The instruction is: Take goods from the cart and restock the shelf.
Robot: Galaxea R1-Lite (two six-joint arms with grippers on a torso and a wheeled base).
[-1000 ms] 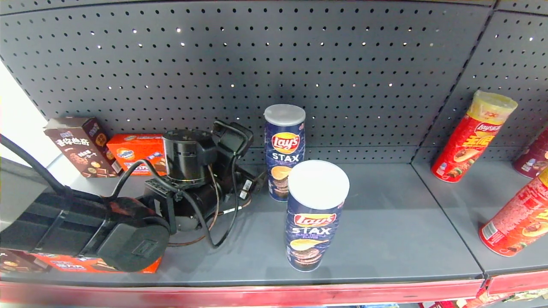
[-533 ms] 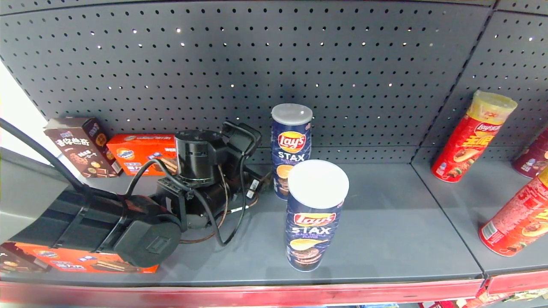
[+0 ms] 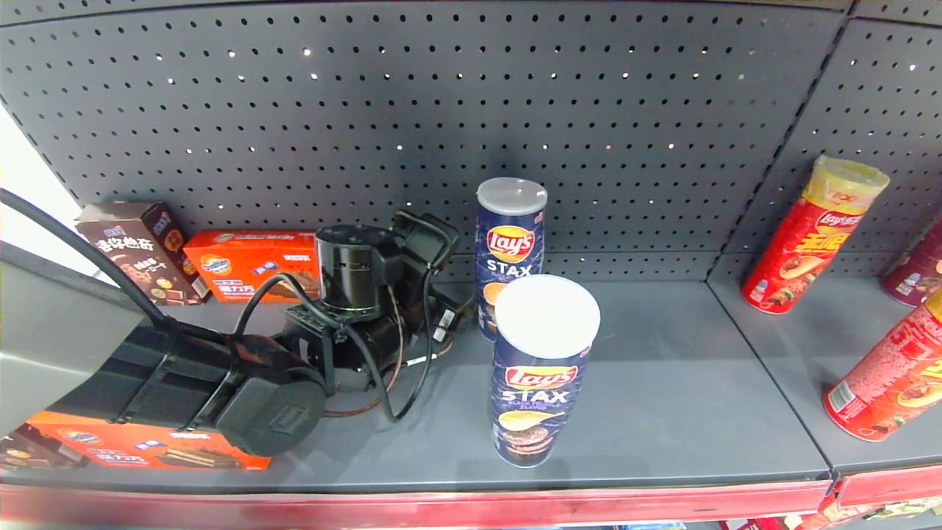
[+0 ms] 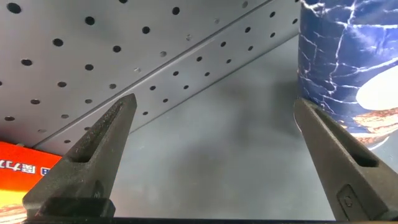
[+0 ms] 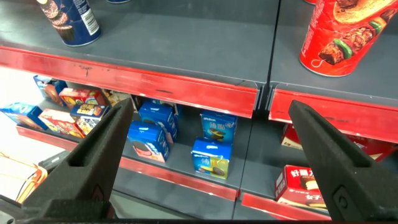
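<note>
Two dark blue chip cans stand on the grey shelf (image 3: 662, 397). The rear can (image 3: 510, 250) is near the pegboard back wall, and the front can (image 3: 541, 368) is close to the red shelf edge. My left arm's wrist (image 3: 360, 294) lies over the shelf just left of the rear can. My left gripper (image 4: 214, 102) is open, and the rear can (image 4: 348, 68) touches the outside of one finger (image 4: 336, 155); nothing is between the fingers. My right gripper (image 5: 211, 107) is open and empty, hanging in front of the shelf edge below the front can (image 5: 68, 18).
Orange boxes (image 3: 243, 261) and a brown box (image 3: 136, 250) sit at the back left, with another orange box (image 3: 110, 445) at the front left. Red chip cans (image 3: 813, 235) fill the neighbouring bay. Bare shelf lies right of the blue cans. Lower shelves hold blue boxes (image 5: 211, 155).
My left arm has slid to the right along the shelf, and the rear blue can has shifted right with it, still upright. The front can has stayed put.
</note>
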